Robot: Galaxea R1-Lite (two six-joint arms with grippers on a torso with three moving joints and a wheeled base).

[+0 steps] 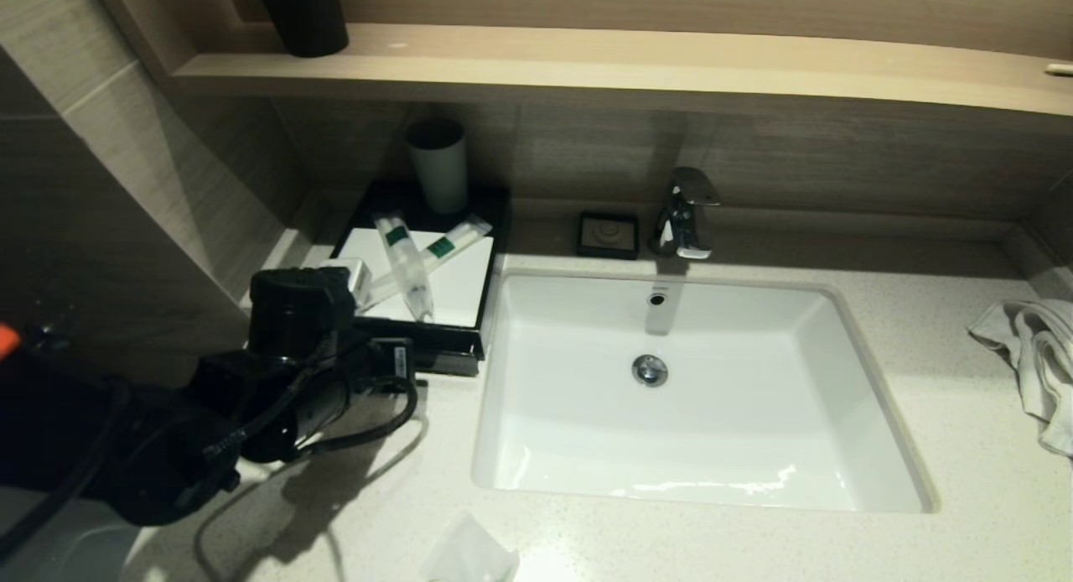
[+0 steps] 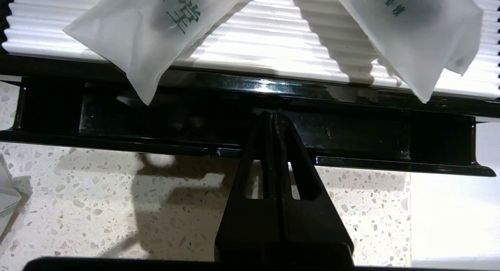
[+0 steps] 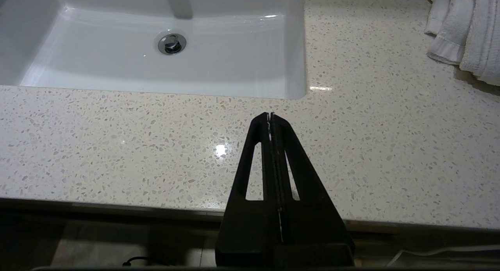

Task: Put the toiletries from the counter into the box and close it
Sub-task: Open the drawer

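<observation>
Toiletries first, near to far: one packet (image 1: 469, 553) sits loose on the counter (image 1: 671, 540) by our front edge, so that's left to do. Left gripper (image 2: 273, 118), jaws pressed together & holding nothing, noses at the box (image 1: 419, 351) drawer front. Two tubes (image 1: 406, 263) lie crossed on its white top, not inside. Right gripper (image 3: 270, 116) parked, pinched closed, empty. We're maybe near the start; drawer closing looks pending.
</observation>
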